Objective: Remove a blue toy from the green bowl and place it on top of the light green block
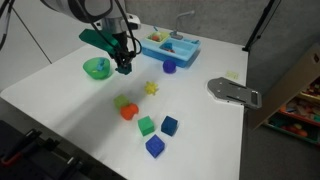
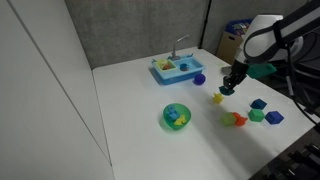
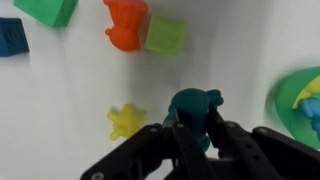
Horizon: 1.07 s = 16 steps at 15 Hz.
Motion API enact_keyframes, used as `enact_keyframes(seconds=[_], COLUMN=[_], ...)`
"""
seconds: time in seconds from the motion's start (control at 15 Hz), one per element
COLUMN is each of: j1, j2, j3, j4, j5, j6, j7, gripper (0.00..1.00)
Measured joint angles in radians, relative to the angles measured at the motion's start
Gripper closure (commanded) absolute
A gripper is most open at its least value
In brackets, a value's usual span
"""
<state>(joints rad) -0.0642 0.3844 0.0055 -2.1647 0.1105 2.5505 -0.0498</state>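
Note:
My gripper [image 3: 196, 138] is shut on the blue toy [image 3: 193, 106], a small dark teal piece, and holds it above the white table. In both exterior views the gripper [image 1: 123, 68] [image 2: 229, 88] hangs between the green bowl [image 1: 97, 68] [image 2: 177, 116] and the blocks. The bowl's edge shows at the right of the wrist view [image 3: 300, 95], with other pieces still in it. The light green block [image 3: 166, 35] [image 1: 120, 102] sits on the table touching an orange-red toy [image 3: 127, 22] [image 1: 128, 112].
A yellow star [image 3: 126, 121] [image 1: 151, 88] lies beside the gripper. A darker green cube [image 1: 146, 125] and two blue cubes [image 1: 169, 125] [image 1: 154, 146] lie nearby. A light blue toy sink [image 1: 170, 45], a purple round piece [image 1: 169, 67] and a grey tool [image 1: 233, 92] lie farther off.

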Motion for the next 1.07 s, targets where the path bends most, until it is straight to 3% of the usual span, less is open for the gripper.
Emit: enact_keyframes(seconds=[0.4,1.07], j1=[-0.038,-0.031], j2=[0.009,0.011], j3=[-0.032,0.009], j4=[-0.073,-0.137], j5=[0.000,0.001], j6=[-0.045,-0.127], j7=[-0.038,-0.072], gripper=[0.91,0.91])
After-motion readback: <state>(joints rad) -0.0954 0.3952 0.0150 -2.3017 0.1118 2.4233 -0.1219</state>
